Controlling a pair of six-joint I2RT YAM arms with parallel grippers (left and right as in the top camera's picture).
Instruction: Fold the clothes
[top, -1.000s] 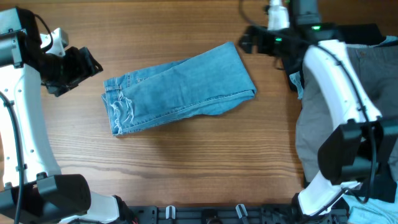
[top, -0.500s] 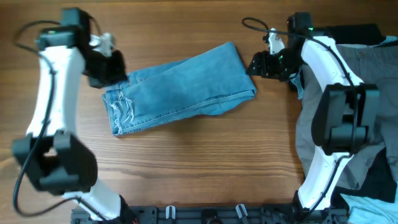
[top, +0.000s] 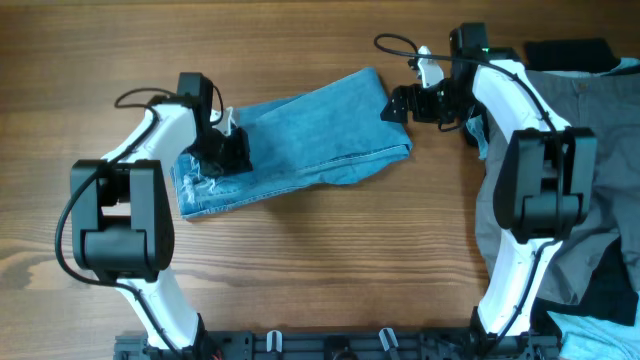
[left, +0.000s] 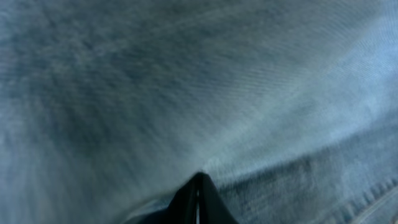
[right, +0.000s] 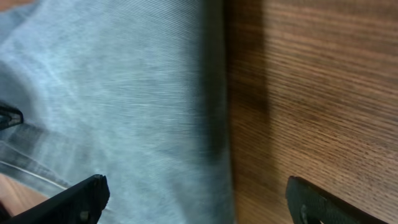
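Saw a brown wooden table (top: 320, 270) carrying everything. Noted a heap of grey garments (top: 605, 130) at its right edge, probably waiting for later. Found the light-blue faded denim jeans (top: 310, 135) lying slantwise in the table's middle, already doubled over. Judged the black left gripper (top: 228, 152) to be closed, tips pressed on the denim near the left end, likely to pin it. Could not tell whether cloth was pinched between. Saw the black right gripper (top: 392, 108) wide open and empty at the folded right edge, apparently ready to seize it for another fold.
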